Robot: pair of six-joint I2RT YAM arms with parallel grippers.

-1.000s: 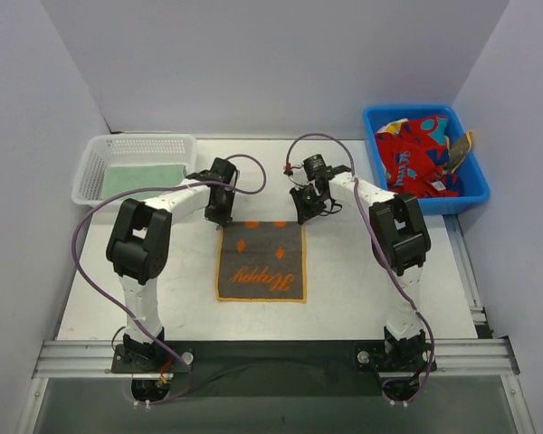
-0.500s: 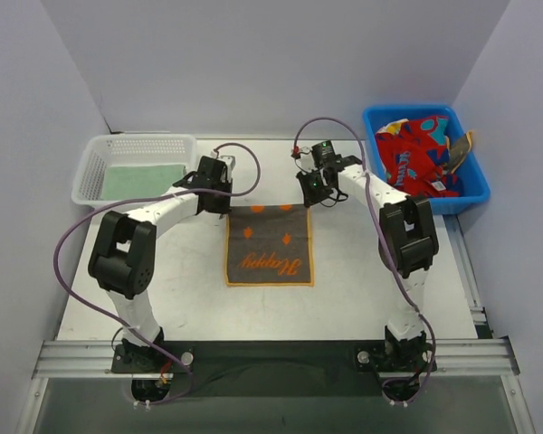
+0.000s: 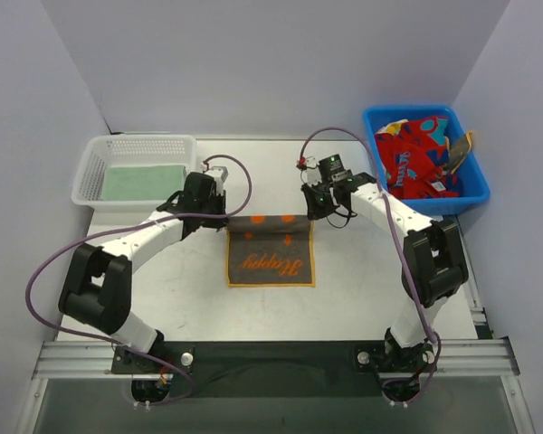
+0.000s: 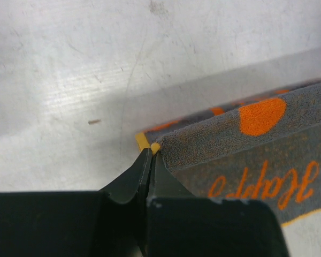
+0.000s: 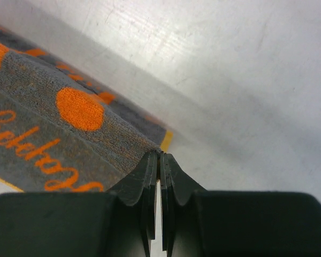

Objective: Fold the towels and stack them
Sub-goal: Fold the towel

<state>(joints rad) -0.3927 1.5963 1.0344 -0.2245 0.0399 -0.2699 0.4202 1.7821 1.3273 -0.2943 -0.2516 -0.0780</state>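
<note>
Top external view: pinching the far corners of the grey towel [image 3: 271, 258] with the left hand [image 3: 223, 215] and right hand [image 3: 319, 210], both clenching cloth; lying on the counter [image 3: 163, 298] between the arms, free near edge straight back toward the bases.

1 grey towel [image 3: 270, 258], 1 green towel [image 3: 143, 181], red towels [image 3: 416, 149] qty unclear; 1 basket [image 3: 89, 172], 1 bin [image 3: 466, 201].
</note>
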